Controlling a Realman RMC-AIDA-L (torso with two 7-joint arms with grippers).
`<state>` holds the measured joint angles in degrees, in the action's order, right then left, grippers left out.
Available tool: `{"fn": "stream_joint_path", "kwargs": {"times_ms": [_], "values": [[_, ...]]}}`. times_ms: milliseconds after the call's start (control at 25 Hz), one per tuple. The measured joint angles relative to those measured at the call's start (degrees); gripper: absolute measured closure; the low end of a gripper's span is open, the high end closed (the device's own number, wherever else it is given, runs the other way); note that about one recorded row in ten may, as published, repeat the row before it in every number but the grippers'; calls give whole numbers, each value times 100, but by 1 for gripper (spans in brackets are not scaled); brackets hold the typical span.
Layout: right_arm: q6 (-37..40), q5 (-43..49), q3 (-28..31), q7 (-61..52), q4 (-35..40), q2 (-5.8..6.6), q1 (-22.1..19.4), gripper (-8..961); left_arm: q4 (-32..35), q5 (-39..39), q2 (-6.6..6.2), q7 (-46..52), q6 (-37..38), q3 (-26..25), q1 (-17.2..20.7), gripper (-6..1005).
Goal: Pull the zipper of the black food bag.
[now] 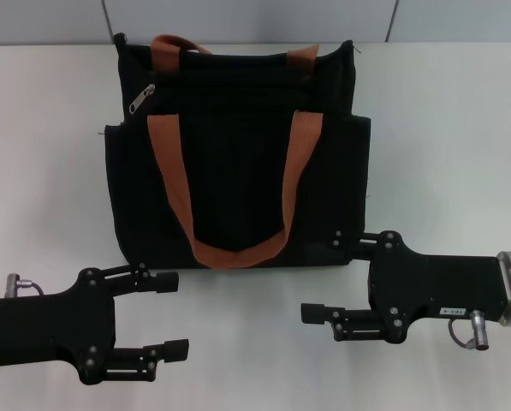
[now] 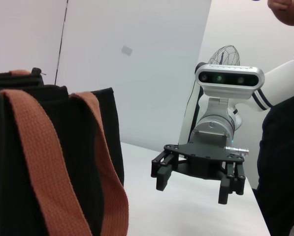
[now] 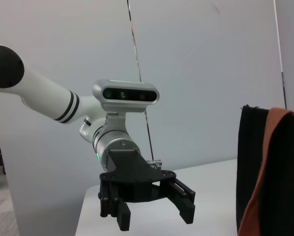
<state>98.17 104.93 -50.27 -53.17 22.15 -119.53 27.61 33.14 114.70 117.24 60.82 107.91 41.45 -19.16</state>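
The black food bag (image 1: 238, 158) stands on the white table, orange-brown strap handles facing me. Its silver zipper pull (image 1: 142, 99) hangs at the bag's upper left corner in the head view. My left gripper (image 1: 176, 315) is open, low at the front left, apart from the bag. My right gripper (image 1: 325, 276) is open at the front right, its upper finger close to the bag's lower right corner. The left wrist view shows the bag (image 2: 38, 162) and the right gripper (image 2: 196, 184). The right wrist view shows the bag's edge (image 3: 272, 167) and the left gripper (image 3: 154, 214).
The white table (image 1: 443, 128) spreads around the bag, with a grey wall behind it. A person's dark clothing (image 2: 284, 162) shows beside the table in the left wrist view.
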Motion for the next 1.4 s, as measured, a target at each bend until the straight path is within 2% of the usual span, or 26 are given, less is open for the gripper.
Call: {"fn": "stream_joint_path", "kwargs": {"times_ms": [600,880,1120,1240,1400], "values": [[-2,1,11,0,0,0,27,230,-4,-42,0,-7,19,-32,-9,190],[-30,1,18,0,-35,-2,11,230,-47,-121,43,-57,274,-791,-134,192],[-61,1,18,0,-129,4,24,230,-204,-1064,-13,36,510,-1289,-210,193],[-62,0,18,0,-134,2,14,230,-258,-1506,-50,315,312,-1647,-212,193],[-63,-1,18,0,-142,-1,8,230,-262,-1604,-119,530,-338,-2041,-270,200]]}}
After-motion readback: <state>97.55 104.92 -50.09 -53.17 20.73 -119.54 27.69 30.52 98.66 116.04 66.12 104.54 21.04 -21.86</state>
